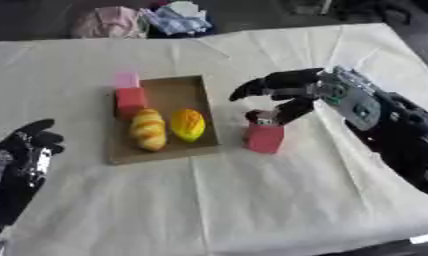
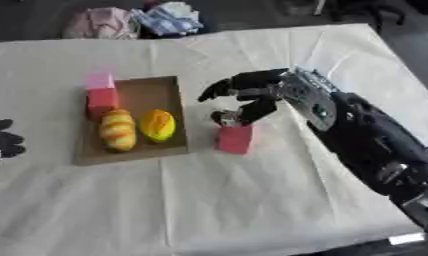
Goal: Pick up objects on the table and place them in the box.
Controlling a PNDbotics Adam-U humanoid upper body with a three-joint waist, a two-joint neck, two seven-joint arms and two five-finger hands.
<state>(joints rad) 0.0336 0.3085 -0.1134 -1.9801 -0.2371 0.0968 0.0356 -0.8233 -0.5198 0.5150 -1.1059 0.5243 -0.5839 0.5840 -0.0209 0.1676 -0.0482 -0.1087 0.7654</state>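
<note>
Right hand (image 1: 283,92) open, thumb just over red block (image 1: 265,137); box (image 1: 178,150) to its left w/ four items. One left.

red block (image 1: 265,137) upright on table, just right of shallow cardboard box (image 1: 178,92).

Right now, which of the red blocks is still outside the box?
The red block under the right hand; the other red block sits inside the box.
</note>
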